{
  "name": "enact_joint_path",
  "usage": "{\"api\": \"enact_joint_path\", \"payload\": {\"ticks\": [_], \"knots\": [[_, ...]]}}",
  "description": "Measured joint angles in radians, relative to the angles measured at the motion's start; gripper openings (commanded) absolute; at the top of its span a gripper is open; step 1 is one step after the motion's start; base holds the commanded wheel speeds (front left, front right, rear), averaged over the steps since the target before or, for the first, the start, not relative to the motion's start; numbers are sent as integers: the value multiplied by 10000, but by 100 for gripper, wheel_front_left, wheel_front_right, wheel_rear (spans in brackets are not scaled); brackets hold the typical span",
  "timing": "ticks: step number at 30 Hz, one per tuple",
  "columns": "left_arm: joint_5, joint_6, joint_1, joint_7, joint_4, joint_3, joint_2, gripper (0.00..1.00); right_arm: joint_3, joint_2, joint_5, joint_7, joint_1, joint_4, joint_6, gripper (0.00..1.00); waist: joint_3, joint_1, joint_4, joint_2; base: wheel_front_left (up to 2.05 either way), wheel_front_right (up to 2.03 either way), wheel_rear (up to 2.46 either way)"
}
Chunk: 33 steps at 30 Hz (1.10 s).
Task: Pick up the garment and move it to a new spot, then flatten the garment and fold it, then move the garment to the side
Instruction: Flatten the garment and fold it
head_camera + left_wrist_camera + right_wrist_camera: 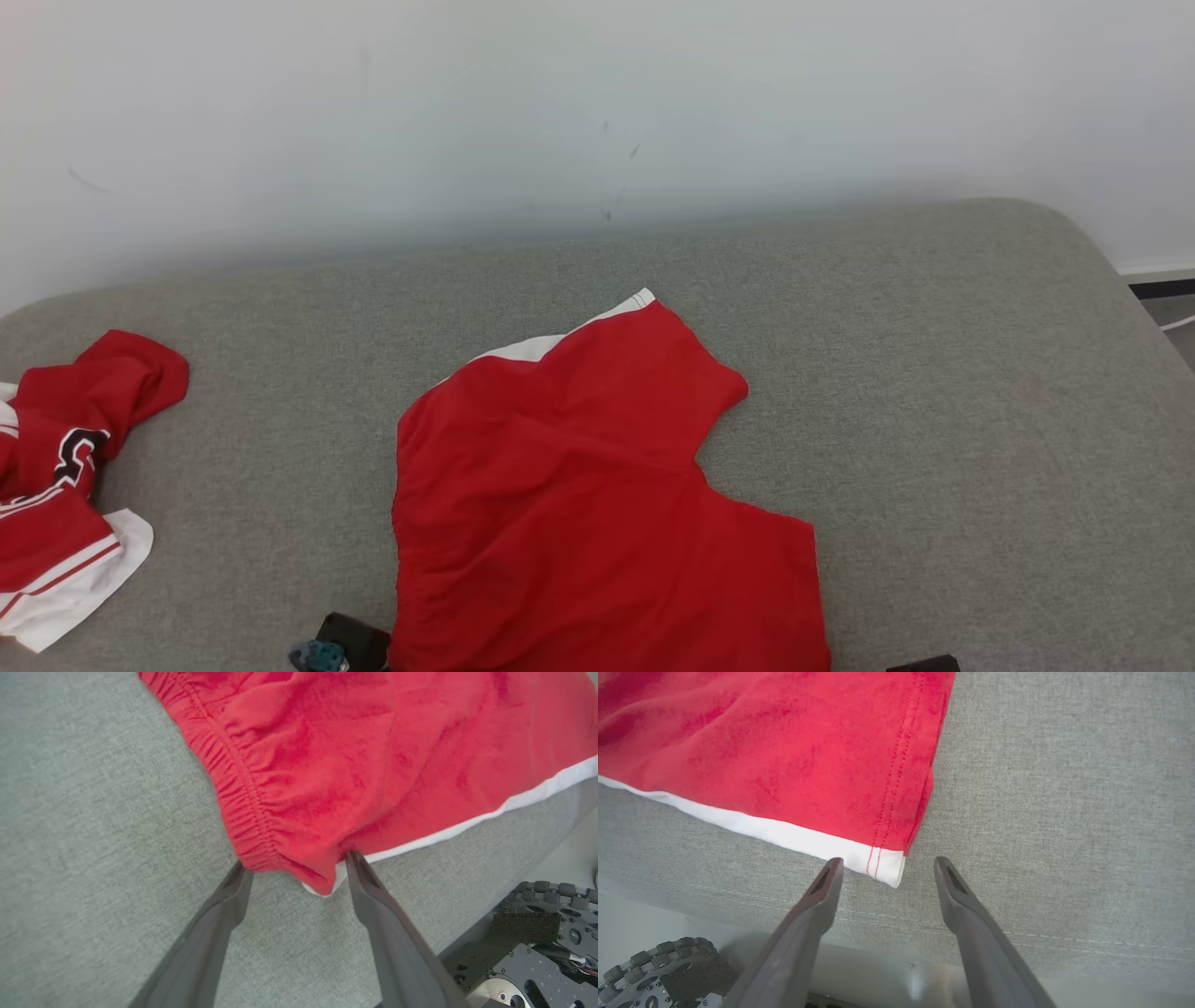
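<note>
a red garment (579,504) with white trim is seen spread mostly flat on a grey cushioned surface (934,420), at the middle of its near edge. one leg is stretched toward the far side, with its white-edged hem as the farthest point. another leg is laid out to the right. a gathered waistband is found along the garment's left side.

the left gripper (296,861) is held released. its two dark fingers (205,933) are spread wide on either side of the garment's near left corner, where the waistband meets the white trim. the tips are set right at the edge of the cloth, and nothing is pinched. the right gripper (888,860) is likewise held open. the garment's near right corner, white with red stitching, is framed between its fingertips and lies flat on the surface.

a second red garment (65,476), crumpled, with white stripes and a black-and-white mark, is placed at the left end of the surface, well apart from the first. a pale wall (560,112) is seen behind. part of the robot's wheeled base (551,905) is shown below the near edge.
</note>
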Motion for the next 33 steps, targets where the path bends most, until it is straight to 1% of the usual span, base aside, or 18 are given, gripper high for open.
{"api": "enact_joint_path", "payload": {"ticks": [7,9,11,12,13,14,15,18,20,23,25,26,27,29,30,31,32,33], "knots": [[-349,0,-315,-146,259,-84,-79,100,-2,86,2,88,-230,63,-98,100,163,0,49,0,0,0,0],[-368,0,-369,-196,341,-107,-67,100,10,105,2,96,-229,71,-98,98,182,0,63,0,0,0,0],[-410,0,-375,-255,383,-144,-54,100,6,109,2,104,-229,90,-127,88,203,0,78,0,0,0,0],[-435,0,-386,-259,391,-165,-42,100,-2,109,2,144,-229,113,-132,78,212,1,86,0,0,0,0],[-462,0,-399,-305,395,-196,-21,100,-4,109,2,188,-227,150,-138,62,221,0,94,0,0,0,0],[-481,0,-405,-330,399,-224,2,100,-4,109,2,222,-214,184,-140,49,229,0,103,0,0,0,0],[-493,0,-417,-332,403,-265,31,100,-4,109,2,265,-198,213,-142,46,238,0,112,0,0,0,0],[-508,0,-539,-418,443,-422,84,100,-31,109,4,276,-187,247,-215,27,267,0,140,0,0,0,0],[-541,0,-600,-431,460,-458,90,100,-48,109,4,320,-187,265,-226,27,285,0,156,0,0,0,0],[-596,0,-605,-510,506,-518,94,100,-52,109,4,351,-190,284,-245,24,307,0,177,0,0,0,0],[-602,-2,-641,-516,554,-550,96,100,-56,109,4,360,-194,299,-272,8,316,0,185,0,0,0,0],[-616,-2,-667,-518,593,-564,100,100,-56,109,4,364,-195,309,-280,9,318,0,189,0,0,0,0],[-646,-4,-716,-520,644,-589,109,100,-58,109,4,383,-194,316,-301,17,321,0,192,0,0,0,0],[-675,-4,-807,-522,698,-606,155,100,-71,109,4,439,-194,326,-301,45,330,0,202,0,0,0,0],[-677,-4,-813,-568,719,-608,169,100,-75,109,4,439,-194,326,-303,53,336,0,208,0,0,0,0],[-681,-4,-813,-606,738,-617,174,100,-77,107,4,439,-194,326,-305,72,343,0,213,0,0,0,0],[-683,-4,-816,-608,750,-627,176,100,-75,109,4,439,-194,326,-313,75,352,0,219,0,0,0,0],[-683,-4,-822,-625,759,-637,178,100,-75,109,4,439,-194,326,-314,81,364,0,224,0,0,0,0]]}}
